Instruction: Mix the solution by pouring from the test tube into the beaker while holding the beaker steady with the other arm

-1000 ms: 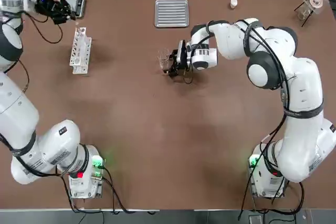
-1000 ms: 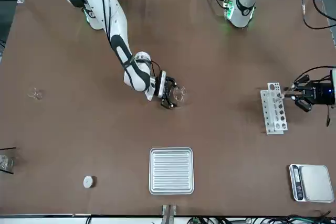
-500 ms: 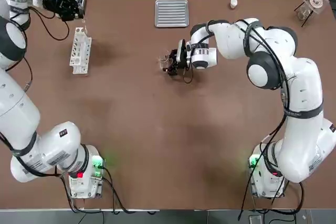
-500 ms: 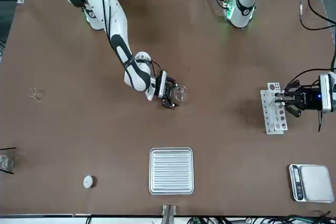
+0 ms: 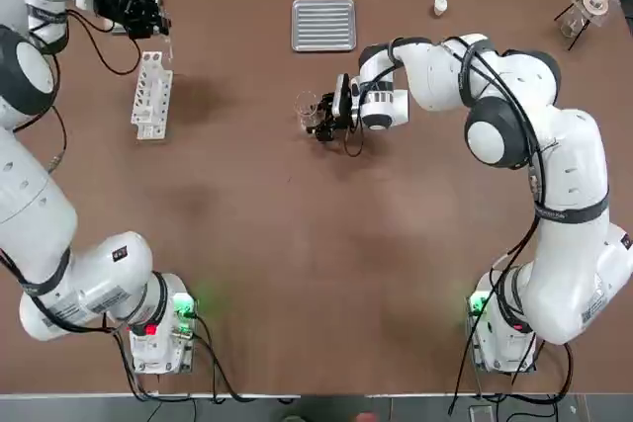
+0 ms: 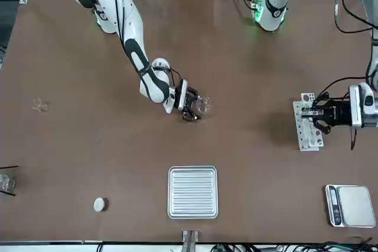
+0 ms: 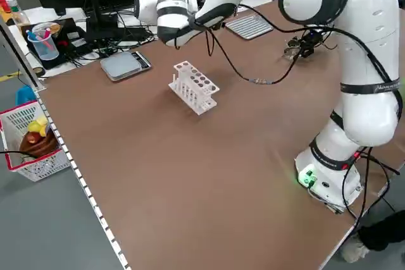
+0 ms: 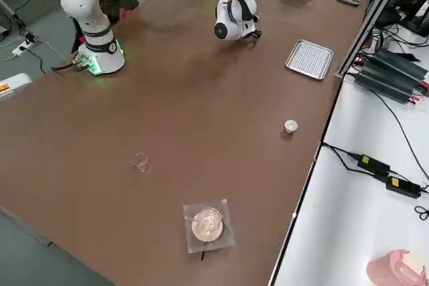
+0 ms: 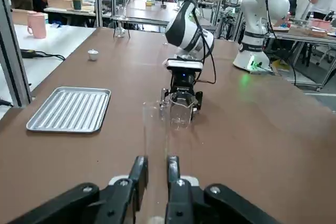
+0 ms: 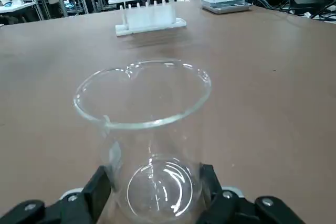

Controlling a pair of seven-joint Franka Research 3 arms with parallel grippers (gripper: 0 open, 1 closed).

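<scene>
My right pincer (image 10: 152, 192) is clamping the beaker (image 10: 143, 135) mid-counter (image 5: 297, 244), upright, at 6 o'clock from the tray (image 5: 323, 25). My left pincer (image 9: 155, 174) is pinching a clear tube (image 9: 156, 140), hovering just over the rack (image 5: 151, 94) toward 10 o'clock of the counter. Tube and beaker are sitting well apart. A scale (image 6: 349, 205) is lying near the rack.

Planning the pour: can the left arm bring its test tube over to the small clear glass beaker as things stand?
Probably yes. The left gripper, shut on the clear glass test tube, is near the white tube rack; bare brown table lies between it and the small clear glass beaker, which the right gripper clasps.
</scene>
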